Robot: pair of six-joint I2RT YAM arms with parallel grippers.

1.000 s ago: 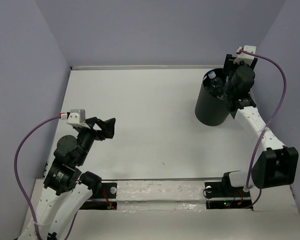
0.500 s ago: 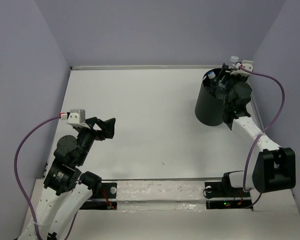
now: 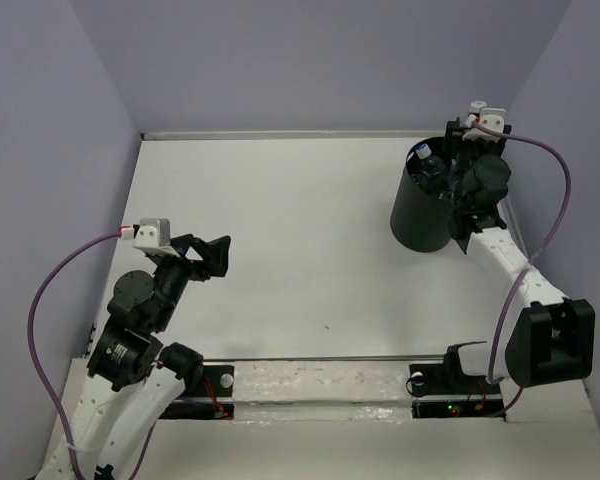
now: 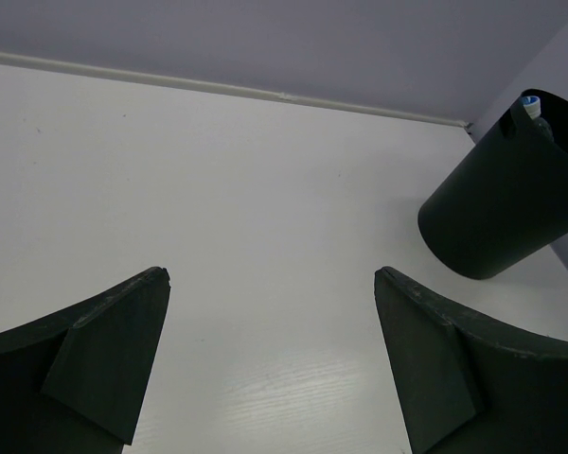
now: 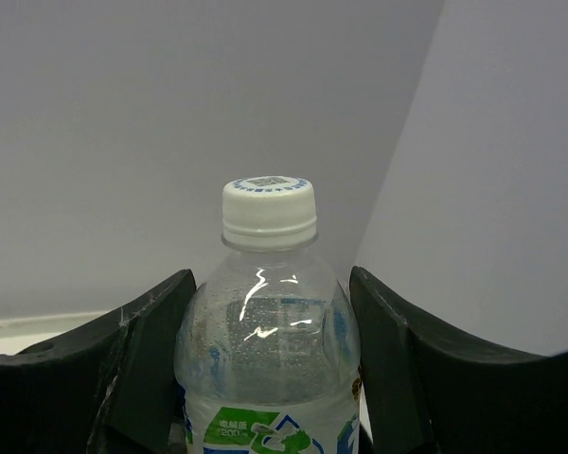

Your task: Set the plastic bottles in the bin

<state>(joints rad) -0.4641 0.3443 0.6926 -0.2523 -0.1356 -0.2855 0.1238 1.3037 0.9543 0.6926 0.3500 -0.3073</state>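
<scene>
- Lilac walls close in a white desk (image 3: 300, 230) on three sides.
- Tall black cylindrical bin (image 3: 418, 215) stands at the desk's far right corner. In the left wrist view it shows at the right edge.
- Right gripper (image 5: 272, 276) is clamped on a clear plastic bottle with a white cap and a blue-green label (image 5: 268, 350), one finger on each side of its body.
- From above, that bottle's cap (image 3: 477, 104) shows by the bin's far right rim, above the right arm's wrist.
- Other bottles lie inside the bin; one blue-capped bottle (image 3: 421, 154) pokes up near its rim.
- Left gripper (image 4: 272, 274) hangs over bare desk at the near left, well apart from the bin, jaws spread wide and holding nothing.
</scene>
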